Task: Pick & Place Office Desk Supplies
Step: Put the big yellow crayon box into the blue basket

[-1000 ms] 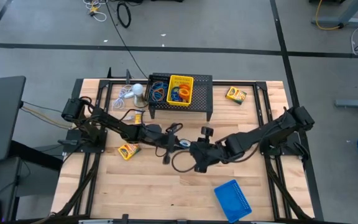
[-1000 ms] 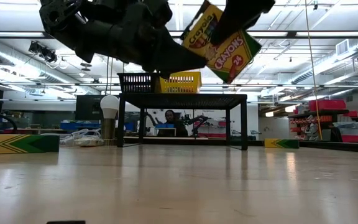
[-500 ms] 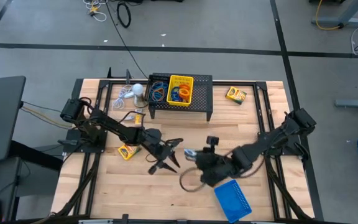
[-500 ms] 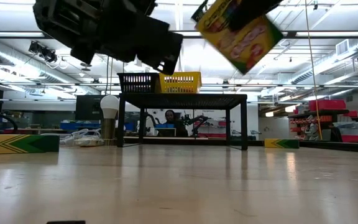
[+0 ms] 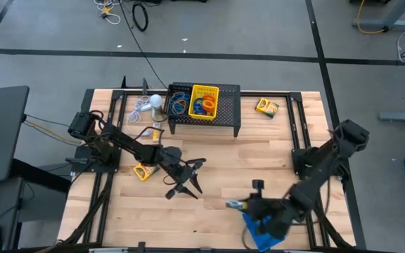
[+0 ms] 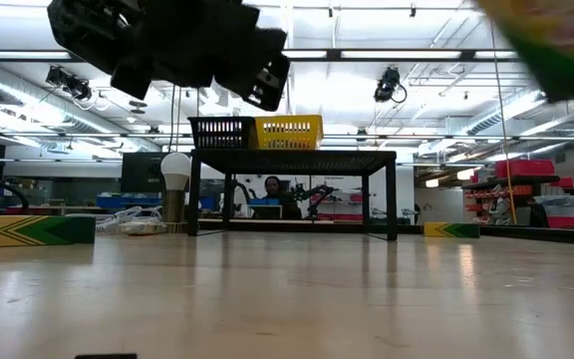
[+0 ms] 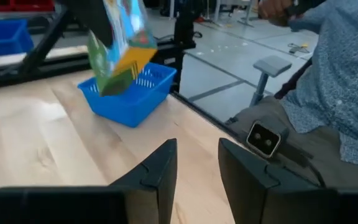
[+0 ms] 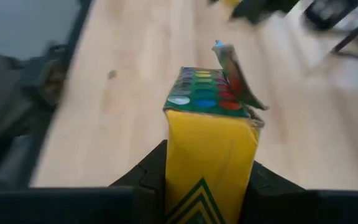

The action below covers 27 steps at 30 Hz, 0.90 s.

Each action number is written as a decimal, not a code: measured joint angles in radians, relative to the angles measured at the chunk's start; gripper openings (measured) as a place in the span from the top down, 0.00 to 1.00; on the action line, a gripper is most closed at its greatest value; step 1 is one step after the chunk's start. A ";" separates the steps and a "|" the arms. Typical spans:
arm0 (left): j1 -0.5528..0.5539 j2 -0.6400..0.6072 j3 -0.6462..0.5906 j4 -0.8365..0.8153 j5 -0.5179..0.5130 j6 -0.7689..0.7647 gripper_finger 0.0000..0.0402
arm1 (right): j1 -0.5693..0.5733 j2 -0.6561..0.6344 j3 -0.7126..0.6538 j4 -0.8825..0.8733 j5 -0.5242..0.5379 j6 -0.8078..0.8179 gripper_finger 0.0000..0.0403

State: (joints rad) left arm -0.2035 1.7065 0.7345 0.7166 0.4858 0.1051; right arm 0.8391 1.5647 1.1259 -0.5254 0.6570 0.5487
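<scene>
Crayon box (image 8: 211, 143): flap open, right wrist only

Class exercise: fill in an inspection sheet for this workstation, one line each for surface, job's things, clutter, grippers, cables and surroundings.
Surface: light wooden tabletop.
Job's things: blue mesh tray at the near edge; yellow mesh tray and black mesh tray holding coloured rubber-band loops on the large black mesh stand; yellow-green crayon boxes on the table.
Clutter: white round bulb-like object with cord.
Grippers: right gripper carries a crayon box toward the blue tray; left gripper open, mid-table.
Cables: black loop on floor.
Surroundings: seated person; workshop behind.
</scene>
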 joint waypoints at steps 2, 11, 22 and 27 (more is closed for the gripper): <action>0.000 0.000 0.000 0.018 -0.019 -0.008 0.69 | 0.045 -0.021 -0.037 0.023 -0.005 0.062 0.75; 0.002 0.000 0.000 0.047 -0.103 -0.008 0.69 | 0.184 -0.064 -0.087 -0.009 -0.041 0.389 0.75; 0.005 -0.008 -0.001 0.070 -0.247 -0.035 0.69 | 0.142 0.035 -0.088 -0.039 -0.190 0.453 0.75; 0.009 -0.040 -0.002 0.081 -0.280 -0.030 0.69 | 0.132 0.090 -0.088 -0.008 -0.207 0.446 0.75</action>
State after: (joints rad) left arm -0.1944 1.6666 0.7330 0.7973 0.2056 0.0746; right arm 0.9707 1.6549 1.0382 -0.5336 0.4500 0.9949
